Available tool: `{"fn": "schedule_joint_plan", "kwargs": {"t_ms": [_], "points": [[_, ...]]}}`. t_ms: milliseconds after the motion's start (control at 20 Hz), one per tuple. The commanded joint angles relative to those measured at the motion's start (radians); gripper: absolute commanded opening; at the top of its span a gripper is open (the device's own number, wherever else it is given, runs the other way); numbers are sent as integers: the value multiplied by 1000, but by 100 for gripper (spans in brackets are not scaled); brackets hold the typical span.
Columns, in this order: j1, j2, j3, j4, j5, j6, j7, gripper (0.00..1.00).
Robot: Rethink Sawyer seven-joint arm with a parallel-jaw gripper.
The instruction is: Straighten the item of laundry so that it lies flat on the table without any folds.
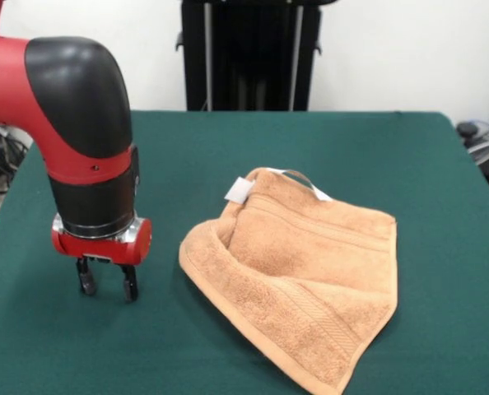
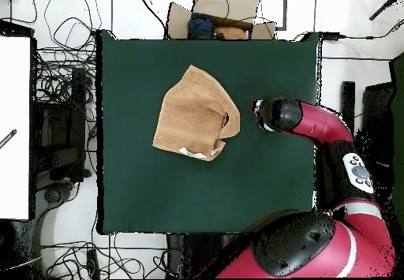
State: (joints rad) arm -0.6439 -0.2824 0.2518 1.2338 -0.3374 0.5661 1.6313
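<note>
1. Right of centre in the front view, the towel [image 1: 302,304] lies rumpled on the green tabletop [image 1: 228,148], its left edge curled up and over into a fold.
2. The front view shows the white tag [image 1: 239,191] and the loop [image 1: 304,179] at the towel's upper corner, along with the woven border band near its lower edge.
3. From overhead, the towel [image 2: 193,113] sits in the upper middle of the tabletop [image 2: 158,190]; a cardboard box [image 2: 217,16] of clutter shows beyond the top edge.
4. At lower left of the front view, the red and black arm [image 1: 84,132] points straight down.
5. Its gripper [image 1: 107,284] has empty fingers [image 1: 130,285], fully parted, tips at the tabletop, beside the towel but apart from it.
</note>
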Motion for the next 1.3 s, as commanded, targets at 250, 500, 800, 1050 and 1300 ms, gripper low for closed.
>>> {"fn": "schedule_joint_plan", "kwargs": {"t_ms": [250, 500, 800, 1050, 1300], "points": [[-45, 76, 87, 1, -139, -113, -167, 100], [-69, 91, 90, 5, -148, -115, -146, 100], [-80, 140, 130, -43, -206, -173, -200, 100], [-153, 140, 220, -20, -151, -59, -261, 100], [-212, 126, 292, -24, -121, 28, -309, 100]]}}
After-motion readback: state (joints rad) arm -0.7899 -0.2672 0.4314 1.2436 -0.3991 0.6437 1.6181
